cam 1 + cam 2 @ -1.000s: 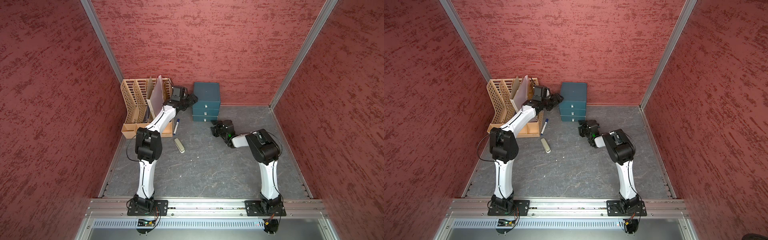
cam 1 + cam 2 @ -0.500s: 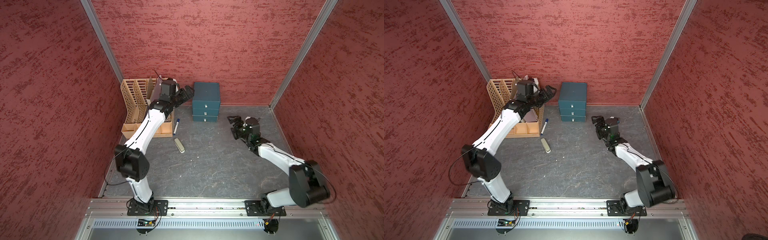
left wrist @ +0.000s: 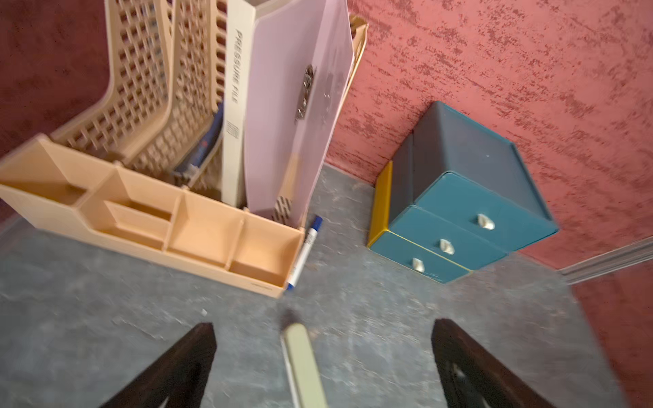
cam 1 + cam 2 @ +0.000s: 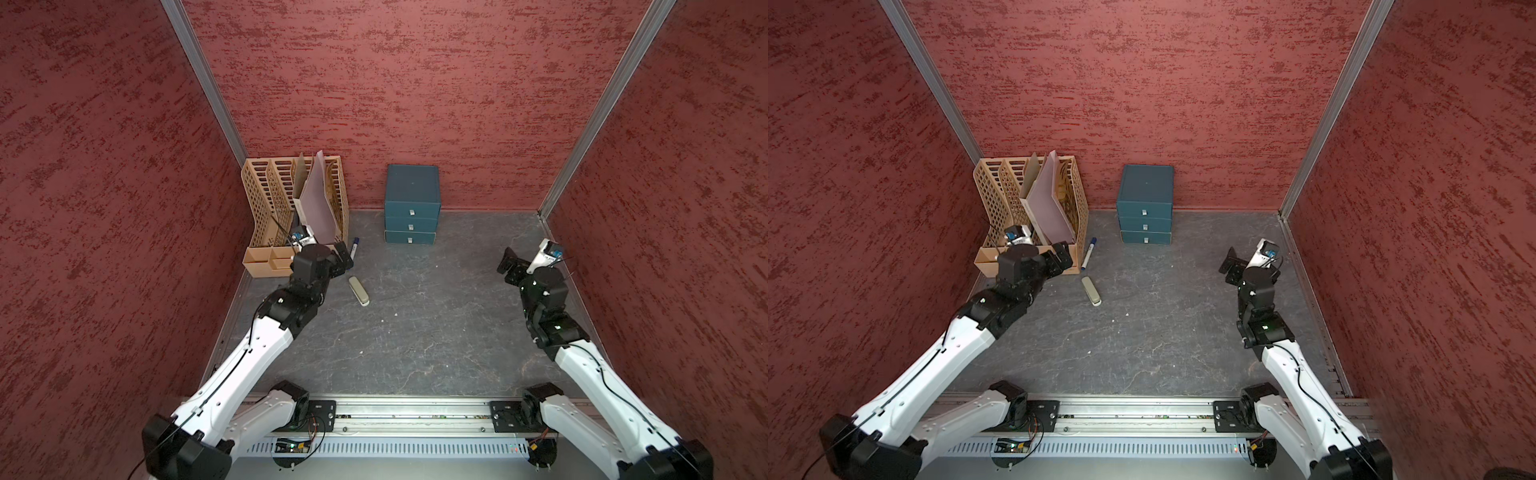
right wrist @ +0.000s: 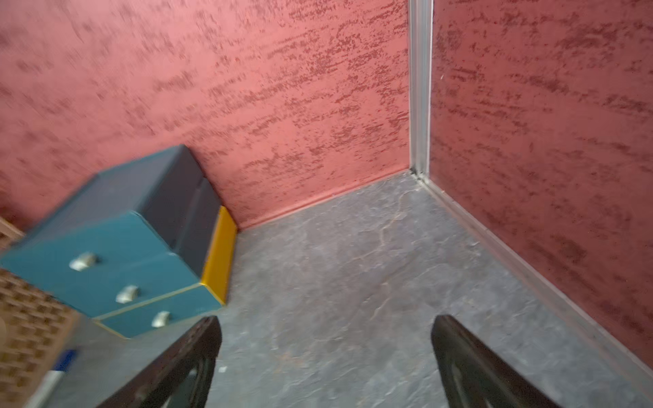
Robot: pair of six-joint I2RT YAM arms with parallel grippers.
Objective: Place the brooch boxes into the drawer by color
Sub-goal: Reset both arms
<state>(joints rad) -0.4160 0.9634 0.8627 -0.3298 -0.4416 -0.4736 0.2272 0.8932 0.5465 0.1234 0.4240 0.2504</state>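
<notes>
The drawer (image 4: 411, 195) (image 4: 1145, 195) is a dark teal chest against the back wall, and its three stacked drawers are all pushed in. The wrist views show it too (image 3: 470, 215) (image 5: 116, 261), with a yellow side at the bottom. No brooch boxes show in any view. My left gripper (image 4: 343, 259) (image 3: 324, 325) hangs open and empty in front of the file rack, over the end of a grey-green block. My right gripper (image 4: 509, 264) (image 5: 327, 319) is open and empty near the right wall, with only grey floor between its fingers.
A beige slotted file rack (image 4: 270, 199) holding a pink folder (image 4: 318, 195) stands at the back left. A blue-capped marker (image 4: 354, 246) lies beside the rack. The grey-green block (image 4: 358, 291) lies on the floor near the left gripper. Red walls enclose three sides.
Both arms have drawn back from the drawer, the left toward the rack's front and the right toward the right wall. Both grippers have opened wider.
</notes>
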